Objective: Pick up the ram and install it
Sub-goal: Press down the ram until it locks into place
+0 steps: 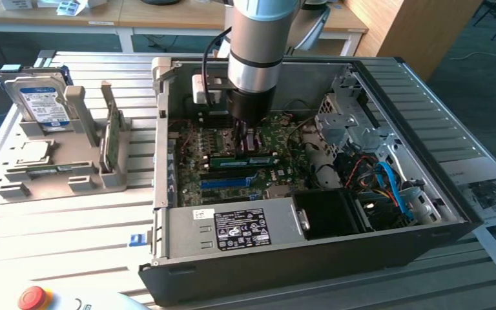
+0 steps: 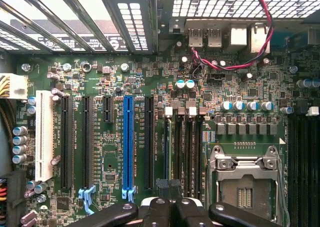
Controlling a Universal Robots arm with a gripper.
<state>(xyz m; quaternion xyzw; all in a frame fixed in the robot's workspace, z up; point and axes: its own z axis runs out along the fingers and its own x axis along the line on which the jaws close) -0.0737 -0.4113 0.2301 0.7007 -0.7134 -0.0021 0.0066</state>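
My gripper (image 1: 248,143) is down inside the open computer case (image 1: 317,258), just above the green motherboard (image 2: 100,77). Its black fingers (image 2: 157,209) are pressed together with nothing visible between them. Right below the gripper (image 2: 170,189) run the black memory slots (image 2: 186,147). A green ram stick (image 1: 241,159) sits along these slots beside the fingertips; I cannot tell whether the fingers touch it. Another green stick (image 1: 110,139) stands on edge in the grey holder (image 1: 59,181) at the exterior view's left.
A silver hard drive with a blue label (image 1: 41,100) stands in the grey holder. Inside the case are the blue expansion slot (image 2: 127,147), the processor socket (image 2: 245,182), the power supply (image 1: 230,229), a black fan (image 1: 334,216) and blue cables (image 1: 394,187). A red button (image 1: 34,297) sits near the front edge.
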